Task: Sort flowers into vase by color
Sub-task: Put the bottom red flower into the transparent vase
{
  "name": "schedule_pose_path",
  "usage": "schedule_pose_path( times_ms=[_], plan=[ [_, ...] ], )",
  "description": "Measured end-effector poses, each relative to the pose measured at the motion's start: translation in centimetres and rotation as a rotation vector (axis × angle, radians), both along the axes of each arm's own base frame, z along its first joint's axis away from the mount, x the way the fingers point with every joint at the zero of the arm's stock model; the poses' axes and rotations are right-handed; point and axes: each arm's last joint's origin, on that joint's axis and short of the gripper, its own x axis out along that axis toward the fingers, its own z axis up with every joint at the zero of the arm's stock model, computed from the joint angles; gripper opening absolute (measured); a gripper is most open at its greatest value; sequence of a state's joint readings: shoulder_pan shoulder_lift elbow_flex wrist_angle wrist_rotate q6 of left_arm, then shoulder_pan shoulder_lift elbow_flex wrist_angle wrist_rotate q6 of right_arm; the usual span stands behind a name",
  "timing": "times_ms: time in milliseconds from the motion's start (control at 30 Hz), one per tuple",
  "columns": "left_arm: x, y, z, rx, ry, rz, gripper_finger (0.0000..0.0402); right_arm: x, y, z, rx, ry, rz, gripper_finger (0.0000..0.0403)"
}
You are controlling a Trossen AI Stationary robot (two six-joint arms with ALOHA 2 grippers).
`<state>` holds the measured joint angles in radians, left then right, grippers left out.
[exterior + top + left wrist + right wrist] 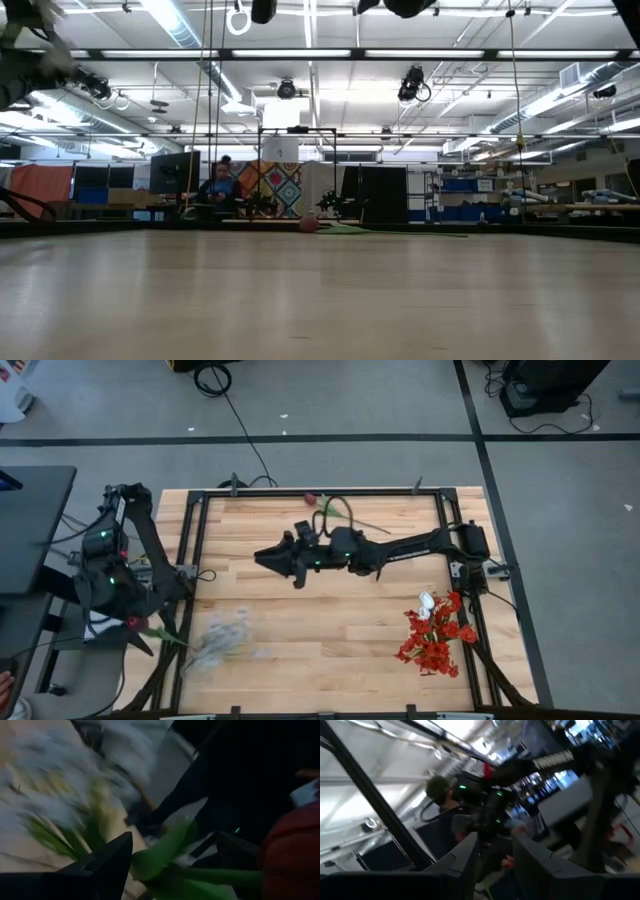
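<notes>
My left gripper (140, 632) hangs off the table's near left corner, part open around green flower stems (170, 860). A dark maroon bud (135, 623) sits beside its fingers. A blurred white blossom spray (222, 643) reaches out over the table corner. My right gripper (262, 557) is stretched out level over the table's middle, pointing left. Its fingers stand open (495, 847) with nothing between them. Another maroon tulip (312, 499) lies at the far edge. Red blooms (435, 642) and a white tulip (427, 602) lie near the right. A clear vase holds the white blossoms. My left gripper has green stems and a leaf (165, 852) between its two fingers, which stand wide apart. The maroon bud (290, 855) is just outside one finger. The white spray (60, 795) hangs beyond the fingertips. Which stems the fingers press, I cannot tell.
A black metal frame (190, 560) borders the wooden table. The table's middle and near part are bare wood (320, 630). In the low view, a person (218, 186) sits far behind the table.
</notes>
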<state>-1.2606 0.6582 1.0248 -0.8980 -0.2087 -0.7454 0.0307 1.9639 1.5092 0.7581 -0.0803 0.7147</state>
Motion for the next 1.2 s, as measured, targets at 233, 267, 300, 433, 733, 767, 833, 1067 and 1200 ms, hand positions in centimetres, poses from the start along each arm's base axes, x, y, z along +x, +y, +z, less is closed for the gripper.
schedule_pose_path(
  times_ms=[233,267,300,433,733,767,833,1067,1200],
  plan=[
    [0.4,-0.4,-1.0,0.108,0.044,0.091,0.0292,0.6,0.3,-0.4,0.003,0.126,-0.031,0.0128],
    [0.4,-0.3,-1.1,0.118,0.047,0.124,0.0292,0.5,0.3,-0.2,0.006,0.13,-0.042,0.0128],
    [0.4,-0.1,-1.2,0.122,0.051,0.161,0.0292,0.3,0.2,0.1,0.008,0.136,-0.056,0.0128],
    [0.4,0.5,-1.2,0.132,0.029,0.213,0.0292,-0.2,0.4,0.9,-0.003,0.144,-0.079,0.0128],
    [0.9,1.5,-0.2,0.131,-0.026,0.313,0.0276,-0.6,1.5,1.1,0.001,0.186,-0.101,0.0128],
    [0.9,1.7,-0.2,0.144,-0.04,0.327,0.0272,-0.6,1.8,0.9,-0.004,0.207,-0.111,0.0128],
    [1.1,1.9,-0.2,0.171,-0.06,0.348,0.0263,-0.6,2.5,0.4,-0.042,0.255,-0.113,0.0128],
    [1.7,2.3,-0.3,0.211,-0.077,0.407,0.0235,-0.8,4.0,-0.2,-0.15,0.309,-0.13,0.0129],
    [2.4,3.0,-0.2,0.209,-0.088,0.601,0.0236,-0.6,4.5,-1.2,-0.167,0.359,-0.213,0.014]
  ],
)
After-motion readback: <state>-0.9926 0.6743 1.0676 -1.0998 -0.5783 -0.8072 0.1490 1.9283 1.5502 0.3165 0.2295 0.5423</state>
